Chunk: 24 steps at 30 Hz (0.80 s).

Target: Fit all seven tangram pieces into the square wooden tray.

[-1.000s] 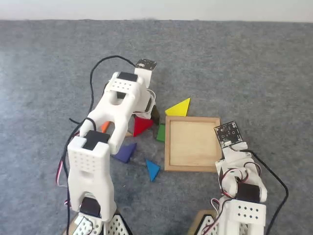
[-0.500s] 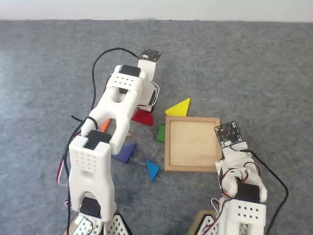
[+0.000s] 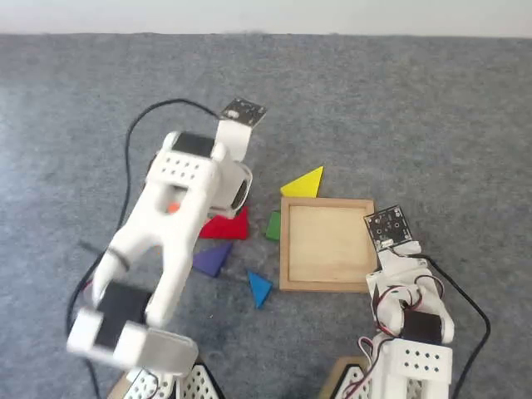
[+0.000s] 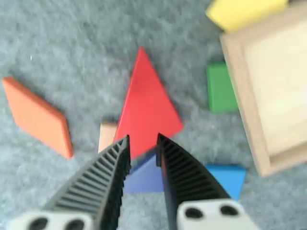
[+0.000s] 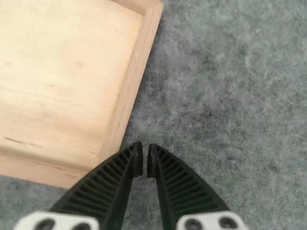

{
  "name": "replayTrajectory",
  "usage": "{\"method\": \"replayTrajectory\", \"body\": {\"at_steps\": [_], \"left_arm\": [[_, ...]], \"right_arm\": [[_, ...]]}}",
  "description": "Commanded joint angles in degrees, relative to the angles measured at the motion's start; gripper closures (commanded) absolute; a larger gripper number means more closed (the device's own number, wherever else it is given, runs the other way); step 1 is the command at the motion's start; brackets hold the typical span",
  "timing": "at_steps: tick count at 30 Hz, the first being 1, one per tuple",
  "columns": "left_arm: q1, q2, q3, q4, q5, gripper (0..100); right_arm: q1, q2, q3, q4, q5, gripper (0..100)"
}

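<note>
1. Left gripper (image 4: 143,146) hangs over the red triangle (image 4: 146,108), jaws narrowly parted and empty.
2. The triangle lies partly on the tan piece near the wooden tray (image 3: 285,245), which holds nothing.
3. Right gripper (image 5: 145,159) sits at the tray corner, jaws nearly closed on nothing.
4. Risk: narrow jaws may land on the triangle's flat face, skid, and shove it into the purple piece (image 4: 144,176).

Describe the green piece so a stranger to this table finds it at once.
Start at the square wooden tray on the grey carpet. Just outside the tray edge that faces the loose pieces, near its far corner, lies the green piece. It is the only green one and squarish, unlike the yellow triangle and red triangle nearby.
</note>
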Motion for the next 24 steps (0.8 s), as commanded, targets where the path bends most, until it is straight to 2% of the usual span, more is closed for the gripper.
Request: {"method": "replayTrajectory", "body": {"at_steps": [1, 4, 7, 11, 16, 19, 24], "left_arm": [[2.02, -12.92, 9.27, -1.76, -3.25, 92], [1.49, -16.70, 12.09, -3.96, -3.34, 88], [-1.85, -16.62, 11.91, -8.18, -4.57, 75], [-3.08, -7.82, 10.59, -12.40, -7.56, 76], [-2.81, 8.70, 4.00, -12.84, -10.20, 76], [-2.81, 14.42, 1.36, -12.22, -12.84, 76], [-2.81, 18.73, -2.33, -5.98, -15.65, 77]], "right_arm": [[0.04, -0.57, 0.97, -1.10, -0.18, 95.9], [0.04, -0.57, 0.97, -1.10, -0.18, 95.9], [0.04, -0.57, 0.97, -1.10, -0.18, 95.9], [0.04, -0.57, 0.97, -1.10, -0.18, 95.9], [0.04, -0.57, 0.97, -1.10, -0.18, 95.9], [0.04, -0.57, 0.97, -1.10, -0.18, 95.9], [0.04, -0.57, 0.97, -1.10, -0.18, 95.9]]}}
